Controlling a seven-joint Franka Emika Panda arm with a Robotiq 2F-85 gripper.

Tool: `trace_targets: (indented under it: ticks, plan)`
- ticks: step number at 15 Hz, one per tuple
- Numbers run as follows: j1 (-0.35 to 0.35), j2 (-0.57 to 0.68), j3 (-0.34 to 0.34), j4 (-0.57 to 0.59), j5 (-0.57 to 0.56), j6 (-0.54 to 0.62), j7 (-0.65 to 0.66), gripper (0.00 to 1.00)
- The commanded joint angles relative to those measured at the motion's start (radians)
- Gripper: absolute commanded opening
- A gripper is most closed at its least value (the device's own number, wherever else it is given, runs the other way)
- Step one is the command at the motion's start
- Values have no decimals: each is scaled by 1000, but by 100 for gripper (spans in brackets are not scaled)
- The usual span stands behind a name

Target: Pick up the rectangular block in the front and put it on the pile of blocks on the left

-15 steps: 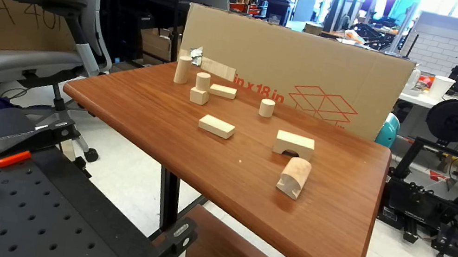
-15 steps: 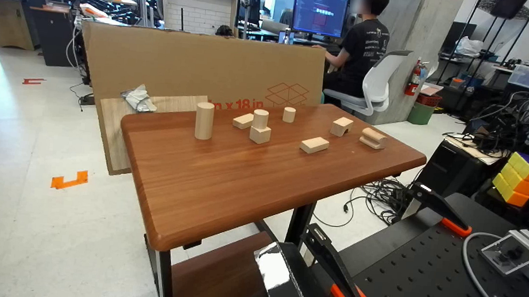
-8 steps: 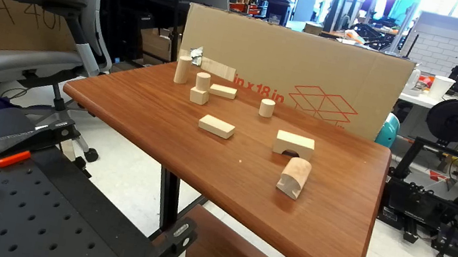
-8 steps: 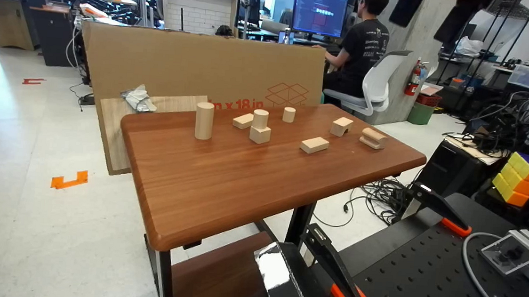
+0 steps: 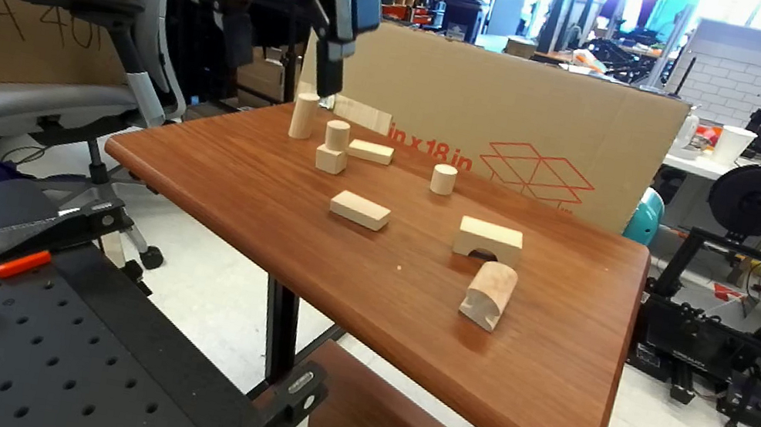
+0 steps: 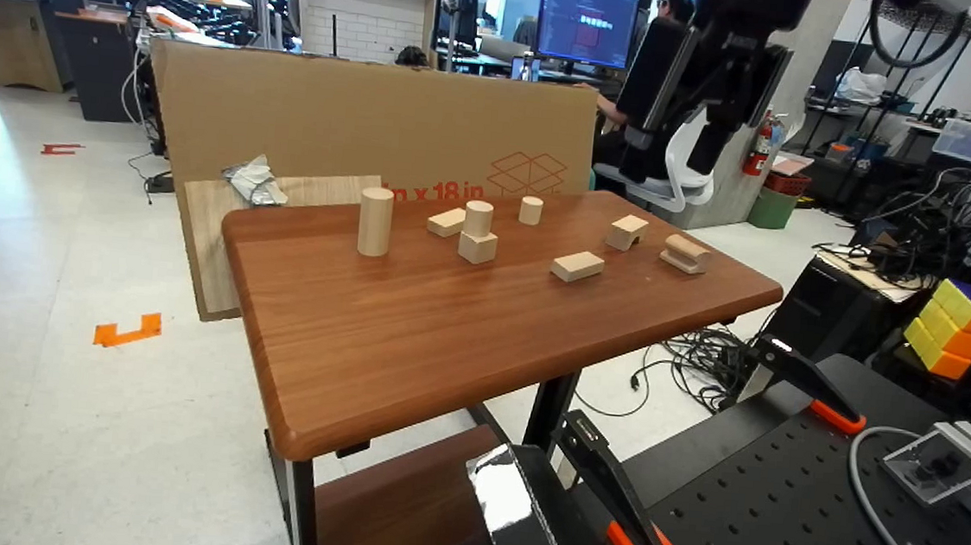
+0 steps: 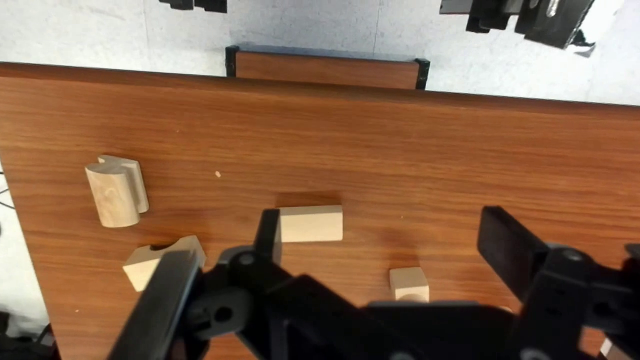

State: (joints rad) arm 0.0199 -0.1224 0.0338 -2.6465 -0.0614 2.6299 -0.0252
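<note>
The rectangular block, pale wood and oblong, lies flat near the table's front middle in both exterior views [image 5: 360,211] [image 6: 577,267]. In the wrist view the block [image 7: 311,224] is partly hidden at one end by a finger. The pile has a small cylinder [image 5: 336,134] standing on a cube [image 5: 330,160], with a flat slab [image 5: 370,152] behind and a tall upright cylinder [image 5: 303,116] to the left. In the wrist view the cube [image 7: 409,282] shows partly; the gripper hides much of the pile. My gripper [image 5: 283,62] is open, empty and high above the table [image 6: 672,155].
An arch block [image 5: 489,240] and a rounded tan block [image 5: 489,295] lie at the right of the table [image 5: 370,274]. A short cylinder [image 5: 443,180] stands near the back. A cardboard sheet [image 6: 367,125] stands upright behind the table.
My gripper has come down into both exterior views from the top edge, where only small dark parts showed half a second ago. The blocks have not moved.
</note>
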Motion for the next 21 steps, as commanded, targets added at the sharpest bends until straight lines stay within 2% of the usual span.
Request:
trace_targets:
  ticks: [1, 9, 20, 21]
  plan:
    - [-15, 186, -16, 130, -42, 19, -21, 100]
    - [-23, 443, -54, 345, -34, -19, -33, 100]
    - [-1, 640, -56, 518, -43, -61, -31, 100]
    - [-2, 649, -54, 525, -41, -69, -34, 75]
